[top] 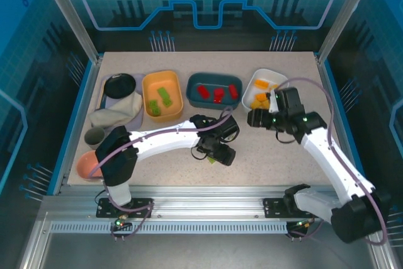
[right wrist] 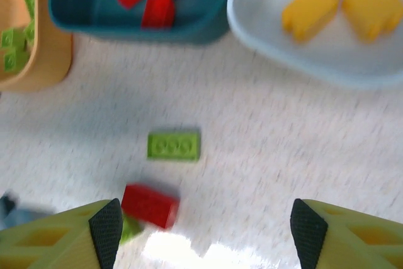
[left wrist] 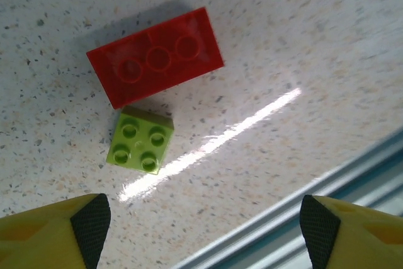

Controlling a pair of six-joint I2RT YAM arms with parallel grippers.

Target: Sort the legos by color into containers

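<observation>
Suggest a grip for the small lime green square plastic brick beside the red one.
From above: the lime green square brick lies flat, studs up. Pinch the two sides running away from the red rectangular plastic brick, which crowds a third.

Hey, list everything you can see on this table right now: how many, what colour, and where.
Tubs: three, in a row at the far side; yellow-orange tub on the left, teal tub in the middle, white tub on the right.
Green bricks: a few, in the yellow-orange tub.
Red bricks: about three, in the teal tub.
Yellow bricks: several, in the white tub.
Loose bricks: three, on the table near the front; red brick, small green brick right beside it, long green brick apart.
Bowl: one, black, far left.
Cloth: one, grey, left side.
Cup: one, grey, left edge.
Bowl: one, pink, near left corner.
Left hand: open, over the loose bricks.
Right hand: open, in front of the tubs.
</observation>
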